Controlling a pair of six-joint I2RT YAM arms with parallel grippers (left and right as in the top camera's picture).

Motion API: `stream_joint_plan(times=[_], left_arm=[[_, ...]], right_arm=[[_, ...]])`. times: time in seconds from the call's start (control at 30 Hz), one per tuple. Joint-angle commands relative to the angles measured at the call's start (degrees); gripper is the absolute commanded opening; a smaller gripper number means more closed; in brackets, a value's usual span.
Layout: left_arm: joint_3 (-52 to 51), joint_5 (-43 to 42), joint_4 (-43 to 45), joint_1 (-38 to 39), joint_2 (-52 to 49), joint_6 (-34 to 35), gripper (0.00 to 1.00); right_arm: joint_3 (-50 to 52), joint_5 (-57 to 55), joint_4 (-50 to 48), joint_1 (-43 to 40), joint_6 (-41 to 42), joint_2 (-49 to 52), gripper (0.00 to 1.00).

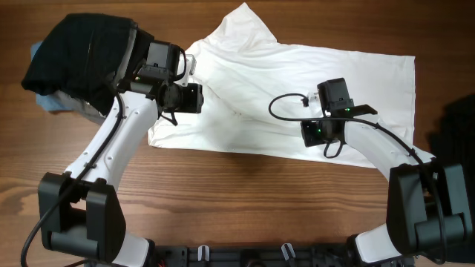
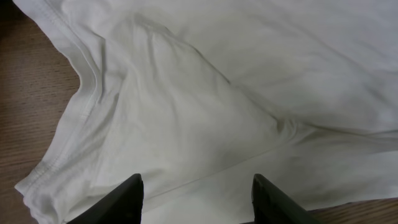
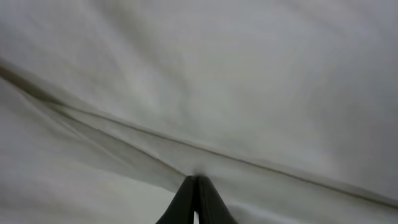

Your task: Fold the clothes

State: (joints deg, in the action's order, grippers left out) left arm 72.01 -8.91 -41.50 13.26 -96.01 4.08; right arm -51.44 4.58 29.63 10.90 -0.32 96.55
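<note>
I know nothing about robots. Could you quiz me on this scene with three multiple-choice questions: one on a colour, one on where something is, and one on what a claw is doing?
1. The spread-out shirt is:
A white
B red
C green

2. The blue piece lies:
A on the shirt
B under the black heap
C on the floor

3. The right end effector is:
A wide open
B shut, pinching the shirt
C gripping the black heap

Answers:
1 A, the overhead view shows plain white cloth.
2 B, blue peeks out under the heap's edge.
3 B, the right wrist view shows the fingertips together where a crease in the white cloth meets them.
</note>
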Motion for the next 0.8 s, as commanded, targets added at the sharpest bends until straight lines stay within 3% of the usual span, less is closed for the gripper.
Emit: stream_joint_plan(times=[0.0,0.37,0.4,0.43,0.47,0.67,0.77], left_arm=[[0.85,-0.46,0.15,0.17,-0.76,-0.90,0.56],[0.85,-0.48,0.20,0.17,-0.79,-0.90,0.56],[0.85,-0.48,0.22,0.17,-0.79,-0.90,0.56],[0.85,-0.48,0.22,0.17,-0.79,-0.90,0.56],[0.85,-0.48,0.20,0.17,-0.79,-0.90,0.56],[0.74,-0.90,0.20,0.22,-0.92,-1.31,0.68],[0.74,-1.79,1.66,0.94,-2.80,-6.49,0.68]], right_arm=[[-0.50,-3.30,-0.46,0.13,2.27,0.81,0.04],[-2.62,-3.15,-13.70,-0.15,7.98,0.68,0.04],[-2.62,-3.19,-14.73,-0.15,7.85,0.68,0.13],[-2.62,-3.85,-15.54,-0.15,7.82,0.68,0.53],[-2.62,-4.96,-15.89,-0.22,7.96,0.68,0.59],[-2.64,-4.02,-13.18,-1.18,8.85,-0.28,0.60],[-2.64,0.37,-9.51,-1.16,7.80,-2.25,0.60]])
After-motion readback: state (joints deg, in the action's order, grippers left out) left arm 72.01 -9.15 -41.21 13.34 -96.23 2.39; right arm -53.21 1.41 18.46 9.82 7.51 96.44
